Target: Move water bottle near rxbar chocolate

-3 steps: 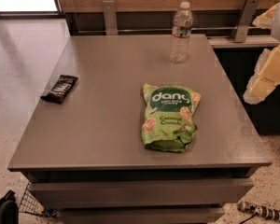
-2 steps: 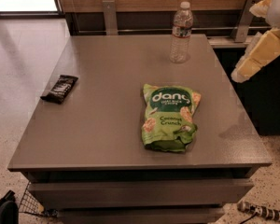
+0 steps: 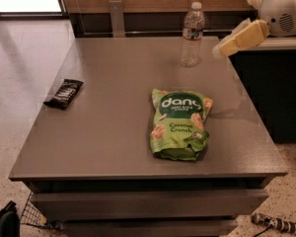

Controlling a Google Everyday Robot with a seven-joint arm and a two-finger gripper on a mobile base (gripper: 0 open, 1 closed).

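At 12 o'clock on the flat grey square table (image 3: 113, 73), the small clear ribbed plastic water bottle (image 3: 192, 33) with a white cap stands upright, well apart from the small flat black rxbar chocolate wrapper (image 3: 63, 93) lying at 9 o'clock. A large green chips bag (image 3: 179, 124) lies flat near 5 o'clock. The robot's cream-coloured gripper (image 3: 226, 46) hovers at 2 o'clock, near the bottle without touching it; it is open.

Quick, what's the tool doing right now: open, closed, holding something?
Tool: open. It hangs by the far right edge of the table, just right of the water bottle, apart from it.
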